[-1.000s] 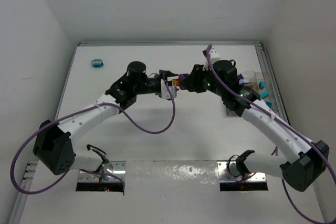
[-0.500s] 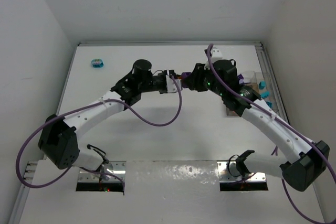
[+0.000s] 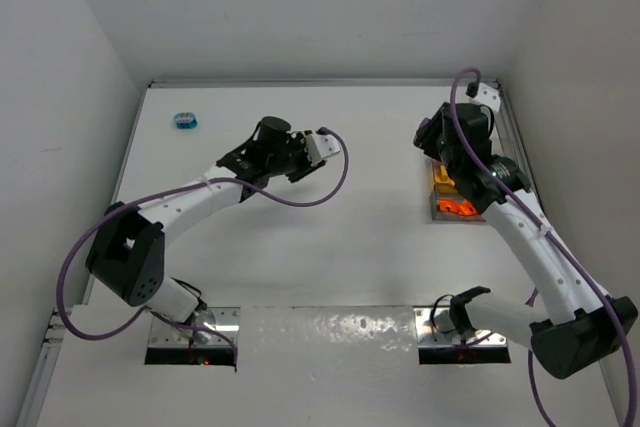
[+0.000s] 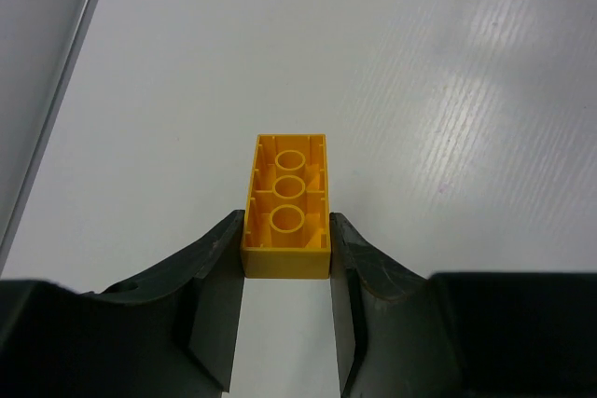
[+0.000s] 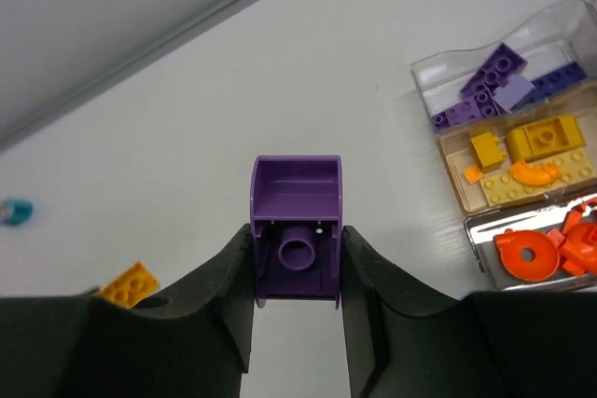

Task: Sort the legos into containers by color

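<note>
Left gripper (image 4: 286, 230) is clamped on a yellow brick (image 4: 287, 184), pads on its two long sides, hollow underside facing the wrist camera, held over bare table (image 4: 466, 90). Right gripper (image 5: 296, 241), jaws part-closed, pinches a purple piece (image 5: 297, 184) the same way, open underside showing.

Containers (image 5: 422, 76) sit off to its right on the table. In the right wrist view, purple bricks fill the top bin, yellow the middle, orange the lowest.

Expect both pieces to be light, rigid and slick-walled. You want the flat parallel sides square between the pads, or a piece may twist out.

Loose on the table is a teal piece (image 5: 11, 212), well apart from the bins.
</note>
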`<action>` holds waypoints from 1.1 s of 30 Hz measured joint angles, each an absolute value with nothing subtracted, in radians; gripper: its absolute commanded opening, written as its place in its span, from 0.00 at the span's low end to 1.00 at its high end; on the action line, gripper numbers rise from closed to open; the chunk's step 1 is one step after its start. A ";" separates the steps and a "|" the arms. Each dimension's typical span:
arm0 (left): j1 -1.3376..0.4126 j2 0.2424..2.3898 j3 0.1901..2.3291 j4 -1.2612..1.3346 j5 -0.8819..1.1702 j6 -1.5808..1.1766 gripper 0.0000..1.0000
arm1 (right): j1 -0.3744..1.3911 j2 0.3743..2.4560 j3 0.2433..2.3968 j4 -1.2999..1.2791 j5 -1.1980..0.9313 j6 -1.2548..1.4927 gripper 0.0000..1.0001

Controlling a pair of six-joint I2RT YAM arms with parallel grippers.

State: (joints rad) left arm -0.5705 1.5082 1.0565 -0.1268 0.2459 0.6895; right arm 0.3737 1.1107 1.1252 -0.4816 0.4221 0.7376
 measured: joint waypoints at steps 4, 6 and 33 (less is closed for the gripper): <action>-0.574 1.480 1.056 -0.128 0.239 0.643 0.00 | 0.286 1.117 1.023 -0.368 0.487 0.903 0.00; -0.574 1.464 1.056 -0.127 0.238 0.620 0.00 | 0.197 1.134 0.929 -0.313 0.521 1.032 0.00; -0.560 1.320 0.996 -0.132 0.194 0.517 0.00 | 0.054 1.742 1.092 -0.209 0.617 1.396 0.28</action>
State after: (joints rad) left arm -0.5598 1.3205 0.9958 -0.1322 0.1936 0.5175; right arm 0.0536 1.7420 1.0924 -0.2092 0.6174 1.3960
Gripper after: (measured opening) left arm 0.343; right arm 0.358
